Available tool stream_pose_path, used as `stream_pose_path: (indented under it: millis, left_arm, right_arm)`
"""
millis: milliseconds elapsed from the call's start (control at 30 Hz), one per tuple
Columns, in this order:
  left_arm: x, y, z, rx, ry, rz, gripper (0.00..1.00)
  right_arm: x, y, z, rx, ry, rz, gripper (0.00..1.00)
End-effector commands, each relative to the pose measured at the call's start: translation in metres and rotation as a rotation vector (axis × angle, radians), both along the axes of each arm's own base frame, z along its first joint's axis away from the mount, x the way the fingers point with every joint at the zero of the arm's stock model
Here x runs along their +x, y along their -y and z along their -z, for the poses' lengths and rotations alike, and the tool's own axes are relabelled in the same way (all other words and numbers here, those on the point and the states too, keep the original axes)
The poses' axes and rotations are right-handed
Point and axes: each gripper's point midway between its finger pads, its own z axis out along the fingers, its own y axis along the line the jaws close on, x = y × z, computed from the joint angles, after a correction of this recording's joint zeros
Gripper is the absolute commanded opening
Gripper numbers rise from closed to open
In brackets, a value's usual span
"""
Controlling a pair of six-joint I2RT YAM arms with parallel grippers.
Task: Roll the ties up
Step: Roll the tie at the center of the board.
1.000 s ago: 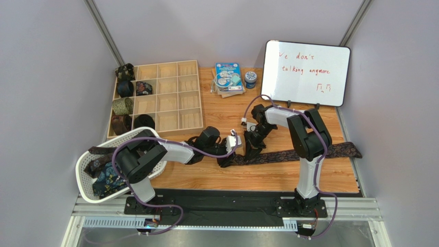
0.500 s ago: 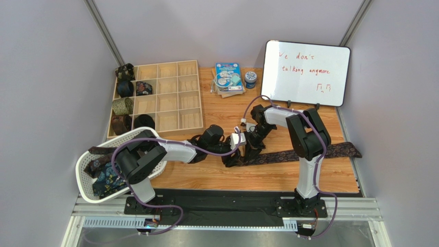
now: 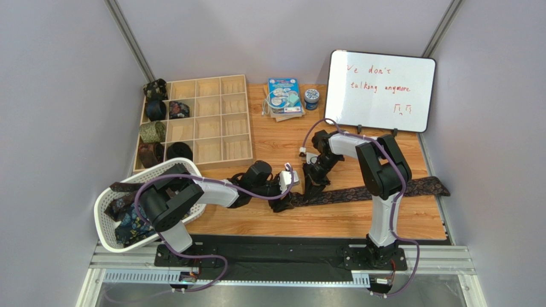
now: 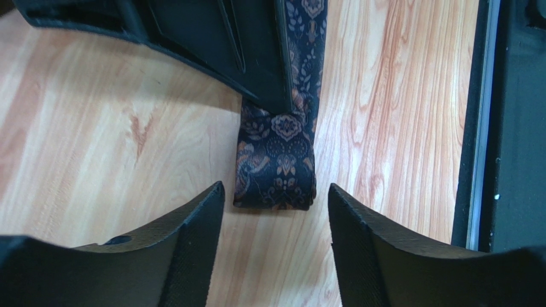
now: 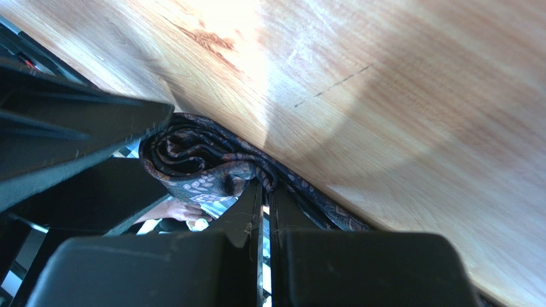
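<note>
Rolled ties (image 3: 152, 131) sit in the wooden tray's (image 3: 221, 118) left column. Near the tray, our right gripper (image 5: 264, 192) pinches a barely coiled tie (image 4: 275, 163); our left gripper (image 4: 275, 190) stands wide. We judge the basket (image 3: 102, 204) ties remain.

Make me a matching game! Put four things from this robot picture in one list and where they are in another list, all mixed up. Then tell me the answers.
Things:
1. whiteboard
2. white basket
3. wooden tray
4. long tie

Places:
A. near left corner
B. lying flat in the middle, reaching out to the right
C. standing up at the far right
D. far left, with rolled ties in its left boxes

Pairs: 1-C, 2-A, 3-D, 4-B
</note>
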Motion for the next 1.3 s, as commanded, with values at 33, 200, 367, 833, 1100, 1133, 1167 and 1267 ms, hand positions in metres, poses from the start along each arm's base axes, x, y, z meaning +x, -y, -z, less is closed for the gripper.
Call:
stream_pose_path:
  millis: [33, 200, 367, 833, 1100, 1133, 1167, 1267]
  left_arm:
    - [0.013, 0.019, -0.027, -0.105, 0.114, 0.045, 0.64]
    - [0.014, 0.03, -0.035, -0.129, 0.106, 0.062, 0.54]
    - [0.015, 0.04, -0.039, -0.142, 0.093, 0.07, 0.42]
    - [0.004, 0.056, -0.01, -0.078, 0.054, 0.094, 0.41]
    - [-0.007, 0.033, 0.03, 0.077, 0.051, 0.097, 0.41]
    - [-0.008, 0.031, 0.035, 0.091, 0.048, 0.1, 0.41]
    - [-0.007, 0.031, 0.038, 0.103, 0.054, 0.097, 0.41]
    - [-0.007, 0.025, 0.049, 0.145, 0.052, 0.091, 0.41]
  right_arm:
    - [0.005, 0.013, 0.033, -0.096, 0.066, -0.055, 0.0]
    - [0.004, 0.012, 0.033, -0.087, 0.059, -0.051, 0.0]
    - [0.004, 0.011, 0.034, -0.085, 0.055, -0.052, 0.0]
    - [0.001, 0.007, 0.027, -0.049, 0.052, -0.057, 0.0]
    - [-0.001, -0.002, 0.014, 0.031, 0.06, -0.062, 0.0]
    - [-0.002, -0.003, 0.014, 0.04, 0.058, -0.063, 0.0]
    - [-0.003, -0.005, 0.012, 0.058, 0.052, -0.062, 0.0]
    - [-0.005, -0.006, 0.008, 0.073, 0.042, -0.058, 0.0]
